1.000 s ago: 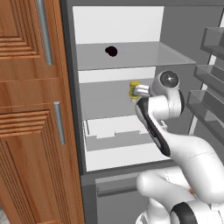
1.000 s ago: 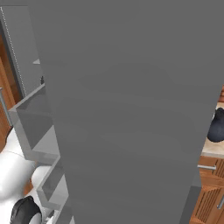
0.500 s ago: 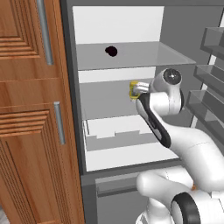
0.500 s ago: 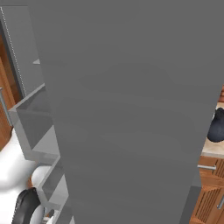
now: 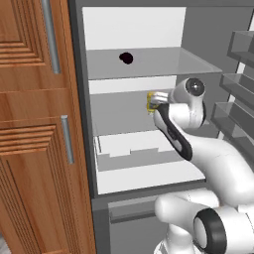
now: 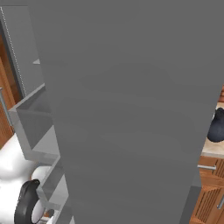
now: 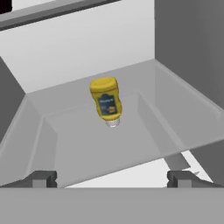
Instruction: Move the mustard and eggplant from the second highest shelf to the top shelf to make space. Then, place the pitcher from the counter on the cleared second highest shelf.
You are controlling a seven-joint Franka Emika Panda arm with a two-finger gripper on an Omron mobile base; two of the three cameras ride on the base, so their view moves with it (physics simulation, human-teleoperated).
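Mustard (image 7: pixel 106 100) stands cap-down on the second shelf (image 5: pixel 119 111), near the middle of its depth, clear of the walls; nothing crowds it, so it is open to a grasp. Eggplant (image 5: pixel 126 58) already sits on the top shelf (image 5: pixel 158 62), directly above the second shelf. Gripper (image 7: pixel 112 179) faces the mustard, jaws fully apart, holding nothing — apparently lining up a straight reach. Pitcher (image 6: pixel 216 126) waits on the tabletop (image 6: pixel 213 149).

The robot arm (image 5: pixel 218 158) is white, round and smooth, with black rings at its joints, a black stripe and a grey cap on top.
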